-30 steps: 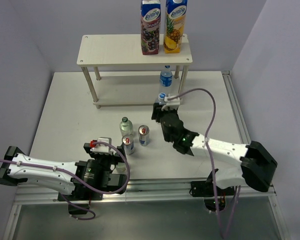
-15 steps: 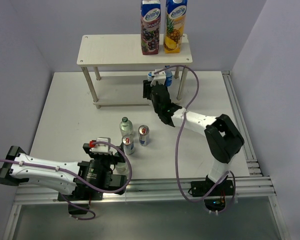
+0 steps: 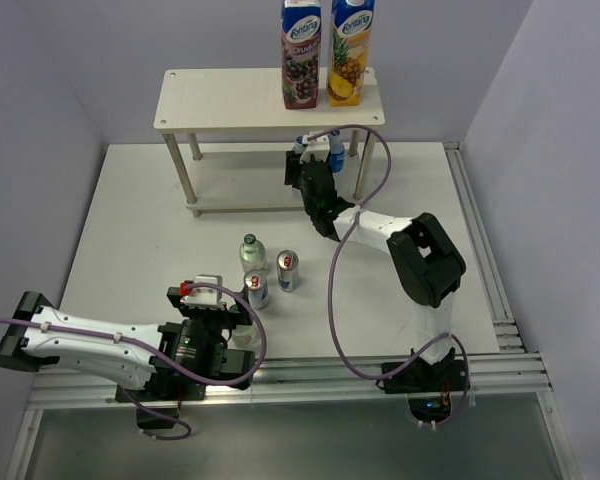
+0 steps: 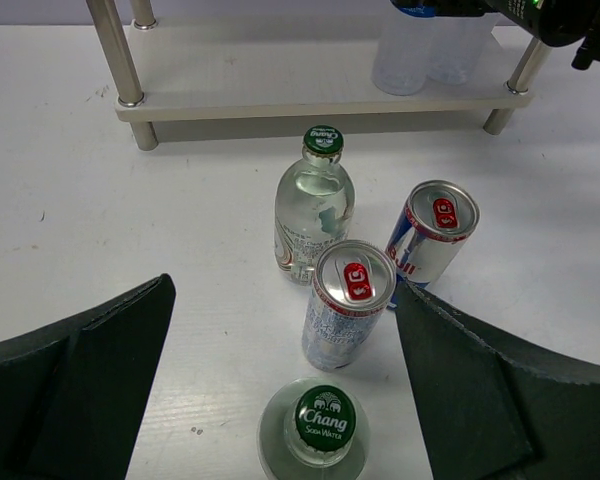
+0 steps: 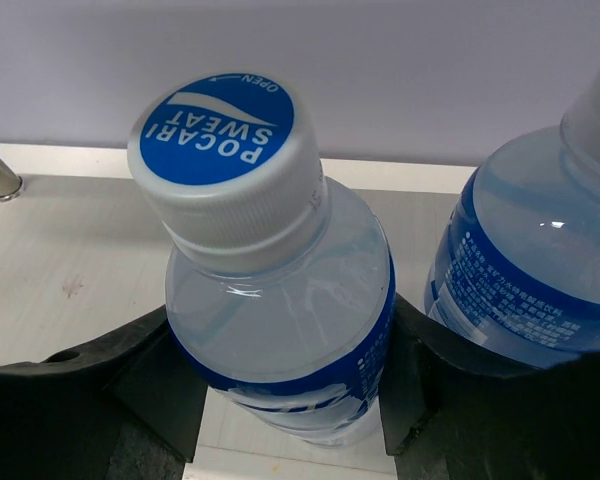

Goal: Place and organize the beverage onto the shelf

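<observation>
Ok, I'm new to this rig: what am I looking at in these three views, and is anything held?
Two robot arms are bolted at the near edge of the table. The top view looks down from behind them; the other two come from a camera on each wrist. The right fingers grip a water bottle at the lower board of the shelf, beside a second one. The left fingers are open, holding nothing, facing two cans and two glass bottles on the table. Two cartons stand on the top board.

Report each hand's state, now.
Left hand: open, holding nothing.
Right hand: closed on a water bottle.
</observation>
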Controlling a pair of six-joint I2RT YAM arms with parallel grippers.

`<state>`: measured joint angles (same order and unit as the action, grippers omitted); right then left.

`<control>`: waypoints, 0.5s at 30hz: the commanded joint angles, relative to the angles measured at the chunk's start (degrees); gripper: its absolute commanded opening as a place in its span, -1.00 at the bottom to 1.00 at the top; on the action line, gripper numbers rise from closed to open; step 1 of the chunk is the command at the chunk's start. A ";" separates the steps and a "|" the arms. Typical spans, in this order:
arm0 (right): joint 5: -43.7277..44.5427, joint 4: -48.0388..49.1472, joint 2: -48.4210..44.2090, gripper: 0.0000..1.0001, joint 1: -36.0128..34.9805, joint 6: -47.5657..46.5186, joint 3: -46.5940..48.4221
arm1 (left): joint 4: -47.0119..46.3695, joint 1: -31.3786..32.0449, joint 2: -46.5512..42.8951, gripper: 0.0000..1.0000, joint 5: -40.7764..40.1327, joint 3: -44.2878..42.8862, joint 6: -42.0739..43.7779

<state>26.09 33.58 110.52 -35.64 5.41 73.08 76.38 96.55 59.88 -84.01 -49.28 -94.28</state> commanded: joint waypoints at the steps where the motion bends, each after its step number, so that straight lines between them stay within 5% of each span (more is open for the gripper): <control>1: 0.37 10.01 -0.31 -1.00 0.92 -0.05 4.27 | 2.28 0.04 0.33 0.99 -2.92 -2.05 -1.35; 6: 0.90 10.89 -0.13 -1.00 0.92 -0.14 3.65 | 2.28 -0.05 0.42 0.99 -2.92 -2.23 -1.26; 9: 0.90 11.33 0.22 -0.18 0.92 -0.40 3.13 | 2.28 -0.05 0.59 0.99 -2.92 -2.23 -1.26; 10: 0.90 11.07 0.31 0.52 0.92 -0.49 3.21 | 2.28 -0.05 0.59 0.99 -2.83 -2.23 -1.34; 11: 0.98 10.89 0.22 0.81 1.01 -0.49 3.21 | 2.28 -0.05 0.59 0.99 -2.92 -2.23 -1.17; 12: 0.81 10.72 0.22 0.99 1.01 -0.49 3.04 | 2.28 -0.05 0.59 0.99 -2.83 -2.23 -1.17; 15: 0.72 10.28 -1.52 1.00 0.92 -0.14 2.07 | 2.28 -0.05 0.50 0.99 -2.92 -2.23 -1.26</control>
<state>26.28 37.19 111.46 -35.59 5.43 73.08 76.38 96.55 60.51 -84.05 -49.54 -94.39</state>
